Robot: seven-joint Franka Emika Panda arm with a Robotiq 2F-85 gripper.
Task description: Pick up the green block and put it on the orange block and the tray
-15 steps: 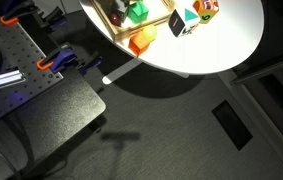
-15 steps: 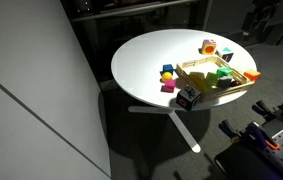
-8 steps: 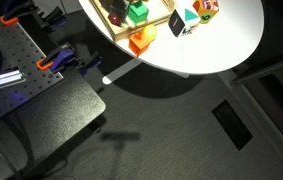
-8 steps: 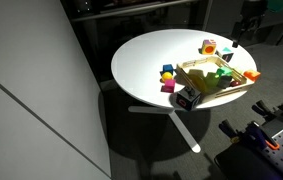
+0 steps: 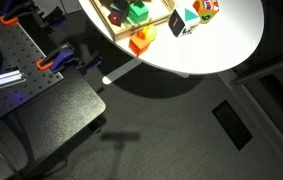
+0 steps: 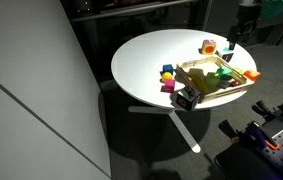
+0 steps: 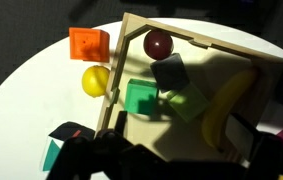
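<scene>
The green block [image 7: 141, 98] is a bright green cube lying inside the tray [image 7: 115, 88] near its rim; it shows in both exterior views [image 5: 138, 12] [image 6: 224, 73]. The orange block [image 7: 88, 44] sits on the white table just outside the tray's corner, as both exterior views show [image 5: 141, 41] [image 6: 251, 76]. My gripper [image 7: 181, 162] hangs above the tray, open and empty, its dark fingers wide apart at the bottom of the wrist view. In an exterior view the gripper [image 6: 238, 38] is above the table's far edge.
In the tray lie a dark red ball [image 7: 158, 43], a dark block [image 7: 171, 72], a pale green block [image 7: 188, 102] and a banana [image 7: 226, 105]. A yellow ball [image 7: 96, 80] lies outside the rim. A teal-topped block [image 5: 184, 22] and a reddish multicoloured block [image 5: 206, 8] stand on the round table.
My arm has come in from the side and moved over the table toward the tray. The blocks have not moved.
</scene>
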